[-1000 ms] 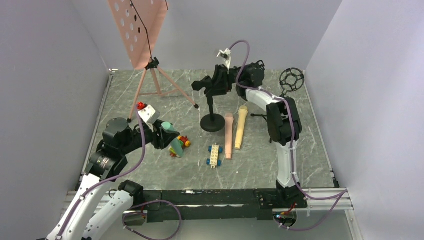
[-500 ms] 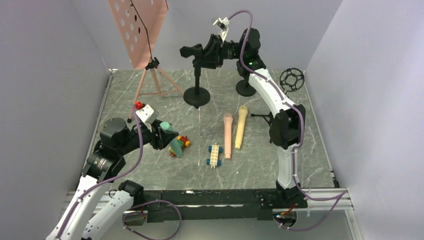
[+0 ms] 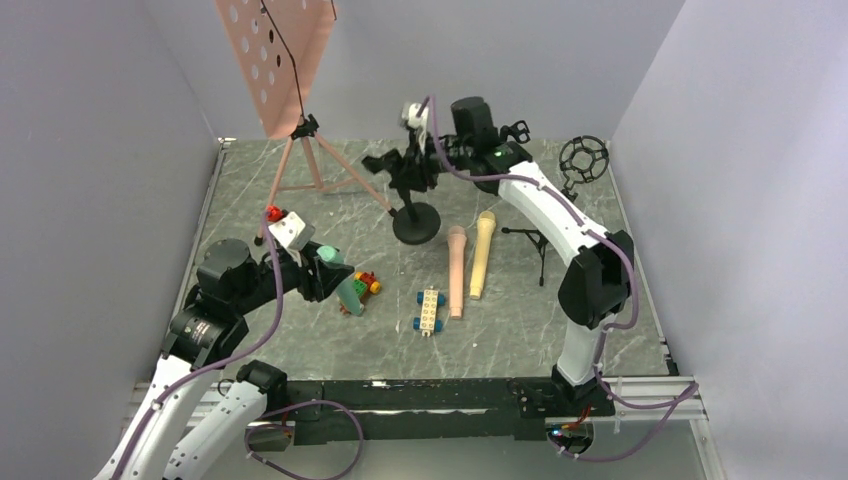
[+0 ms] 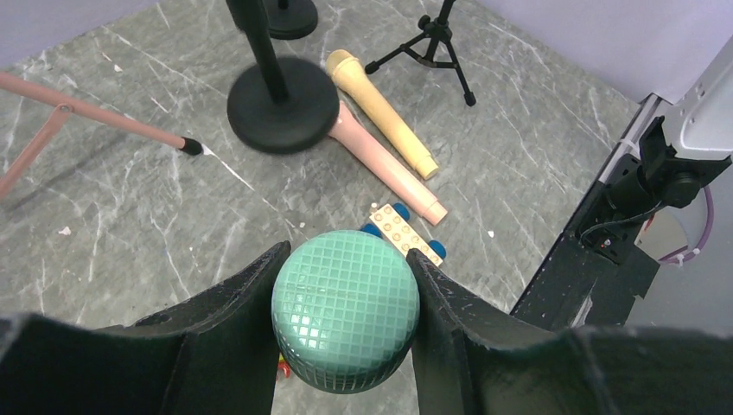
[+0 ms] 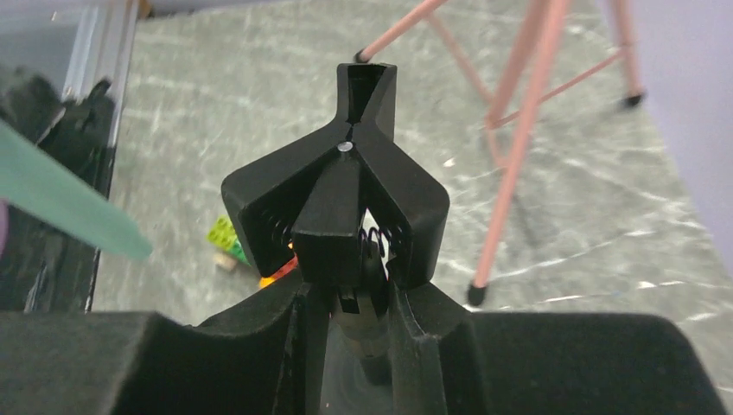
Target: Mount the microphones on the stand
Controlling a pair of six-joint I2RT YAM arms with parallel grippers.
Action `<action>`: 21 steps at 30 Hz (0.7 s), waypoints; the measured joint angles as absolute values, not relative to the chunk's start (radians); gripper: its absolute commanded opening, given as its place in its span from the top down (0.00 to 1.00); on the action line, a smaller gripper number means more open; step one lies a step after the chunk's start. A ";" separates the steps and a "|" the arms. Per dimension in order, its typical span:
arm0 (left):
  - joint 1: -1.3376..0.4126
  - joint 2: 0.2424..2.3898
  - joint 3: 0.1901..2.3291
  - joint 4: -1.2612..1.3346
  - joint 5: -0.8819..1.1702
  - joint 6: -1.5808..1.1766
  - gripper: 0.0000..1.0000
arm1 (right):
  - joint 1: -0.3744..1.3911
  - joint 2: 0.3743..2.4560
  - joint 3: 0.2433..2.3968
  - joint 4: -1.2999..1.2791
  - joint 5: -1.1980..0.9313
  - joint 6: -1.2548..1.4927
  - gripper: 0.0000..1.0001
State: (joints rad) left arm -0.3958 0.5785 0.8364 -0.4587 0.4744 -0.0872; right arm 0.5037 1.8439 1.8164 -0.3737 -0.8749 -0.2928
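Stand base sits nearer and further right than half a second ago, now just beside the pink mic's head. Right arm has swung down with it. Left arm barely changed.

Right gripper [image 5: 356, 333]: clenched on the stand [image 3: 410, 195] at the neck under its clip [image 5: 346, 207]. Clip is black moulded plastic with V-shaped jaws, a coil spring showing at the hinge, and its mouth facing the left arm. Base [image 3: 416, 223] is round, flat and heavy-looking. Cannot tell whether it is fully seated on the table [image 3: 560, 300].

Left gripper [image 4: 346, 258]: grasping the green mic [image 4: 344, 320] at the head end, off the table. Handle slants down toward a brick car [image 3: 365, 285]. Head is domed with a cross-hatched mesh pattern; handle smooth, tapered.

Pink mic [image 3: 456, 270] and tan mic [image 3: 481, 255] lie side by side, touching or nearly. No mic is in the clip yet. Second brick car [image 3: 429, 311] lies near the pink mic's tail.

Risks, as judged:
- Base edge may shove the pink mic, which is round and would roll on the polished marbled top.
- A grip high on a bottom-heavy stand lets it swing, or tip if released unseated.
- The spring clip resists, so pushing the smooth handle in off-axis could slip it or topple the stand.
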 measured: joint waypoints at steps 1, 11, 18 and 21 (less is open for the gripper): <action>-0.396 0.579 0.836 -0.461 0.473 -0.086 0.97 | 0.515 1.845 1.793 -0.386 -0.879 -0.319 1.00; -0.396 0.557 0.836 -0.486 0.460 -0.086 0.97 | 0.534 1.874 1.626 -0.411 -1.004 -0.543 1.00; -0.396 0.542 0.836 -0.488 0.453 -0.086 0.97 | 0.527 1.893 1.535 -0.434 -1.121 -0.678 1.00; -0.396 0.544 0.836 -0.489 0.453 -0.086 0.97 | 0.527 1.917 1.536 -0.448 -1.156 -0.736 1.00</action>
